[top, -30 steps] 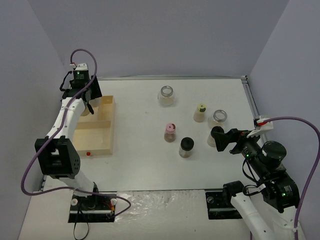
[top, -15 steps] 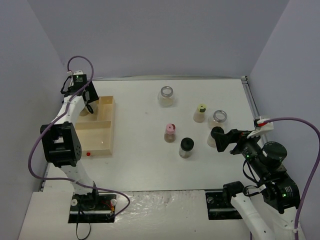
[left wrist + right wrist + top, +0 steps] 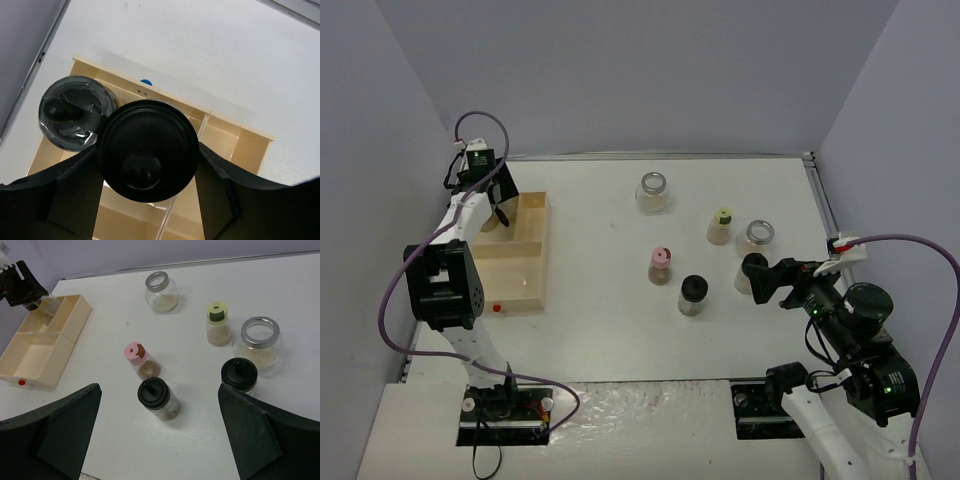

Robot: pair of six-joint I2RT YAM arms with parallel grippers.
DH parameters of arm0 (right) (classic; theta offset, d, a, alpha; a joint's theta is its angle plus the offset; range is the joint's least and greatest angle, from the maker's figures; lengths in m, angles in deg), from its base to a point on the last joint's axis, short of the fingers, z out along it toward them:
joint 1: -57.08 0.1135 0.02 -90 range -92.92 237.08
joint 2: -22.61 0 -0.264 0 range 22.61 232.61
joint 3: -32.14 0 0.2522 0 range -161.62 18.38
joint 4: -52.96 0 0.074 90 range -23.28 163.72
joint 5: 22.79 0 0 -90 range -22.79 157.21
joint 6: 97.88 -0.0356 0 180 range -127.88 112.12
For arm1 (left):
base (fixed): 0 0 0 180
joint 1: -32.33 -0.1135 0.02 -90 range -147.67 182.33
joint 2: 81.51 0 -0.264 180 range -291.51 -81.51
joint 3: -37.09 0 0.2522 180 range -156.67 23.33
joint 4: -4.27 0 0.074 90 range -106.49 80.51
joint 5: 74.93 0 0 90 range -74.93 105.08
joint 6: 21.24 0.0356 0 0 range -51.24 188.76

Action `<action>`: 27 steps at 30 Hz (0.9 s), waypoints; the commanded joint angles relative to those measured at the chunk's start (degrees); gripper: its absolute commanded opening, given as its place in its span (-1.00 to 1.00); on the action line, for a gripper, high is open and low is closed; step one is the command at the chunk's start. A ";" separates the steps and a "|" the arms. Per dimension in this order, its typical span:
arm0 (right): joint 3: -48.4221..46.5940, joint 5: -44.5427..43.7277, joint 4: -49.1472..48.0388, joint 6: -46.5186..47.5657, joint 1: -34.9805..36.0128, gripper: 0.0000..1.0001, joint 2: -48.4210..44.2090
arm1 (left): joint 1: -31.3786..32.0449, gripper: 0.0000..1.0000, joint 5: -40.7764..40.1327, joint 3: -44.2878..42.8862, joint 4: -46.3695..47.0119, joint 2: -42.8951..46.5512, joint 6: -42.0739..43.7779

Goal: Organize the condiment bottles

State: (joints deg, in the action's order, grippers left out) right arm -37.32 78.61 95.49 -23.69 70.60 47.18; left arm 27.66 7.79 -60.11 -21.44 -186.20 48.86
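My left gripper [image 3: 147,185] gripped a black-capped jar [image 3: 147,145] above the wooden tray [image 3: 240,131], while my right gripper [image 3: 160,440] hung wide open near the loose jars [image 3: 159,394].

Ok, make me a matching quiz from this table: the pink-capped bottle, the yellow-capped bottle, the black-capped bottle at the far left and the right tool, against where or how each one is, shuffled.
Things:
1. pink-capped bottle
2. yellow-capped bottle
3. far-left black-capped bottle
4. right tool

Places or states:
A. gripped above the wooden tray
B. wide open, holding nothing
C. near the middle of the table
D. standing next to a silver-rimmed jar

Pairs: 1-C, 2-D, 3-A, 4-B
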 commanded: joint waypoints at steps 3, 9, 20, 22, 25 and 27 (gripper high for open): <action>0.48 0.20 -3.20 0.60 0.27 1.00 0.55 | 0.33 -0.86 0.16 -0.12 8.67 0.11 -1.62; 0.91 0.15 -3.15 0.60 0.28 1.00 0.70 | 0.92 -0.54 -0.55 0.49 9.56 -1.09 -2.39; 1.56 0.20 -3.11 0.38 0.24 1.00 0.21 | 1.94 0.72 -1.72 0.21 9.36 -2.23 -2.60; 1.55 0.21 -3.11 0.43 0.28 1.00 0.21 | 1.95 0.88 -1.84 0.11 8.79 -2.00 -2.70; 1.46 0.27 -3.11 0.55 0.28 1.00 0.17 | 2.11 0.94 -1.71 0.03 7.60 -0.79 -2.80; 1.39 0.21 -3.11 0.68 0.28 1.00 0.04 | 2.37 0.94 -1.51 0.03 6.19 0.41 -2.87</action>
State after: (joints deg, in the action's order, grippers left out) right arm -35.55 78.61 95.67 -23.70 70.58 47.07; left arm 29.37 7.06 -57.62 -16.04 -190.50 46.82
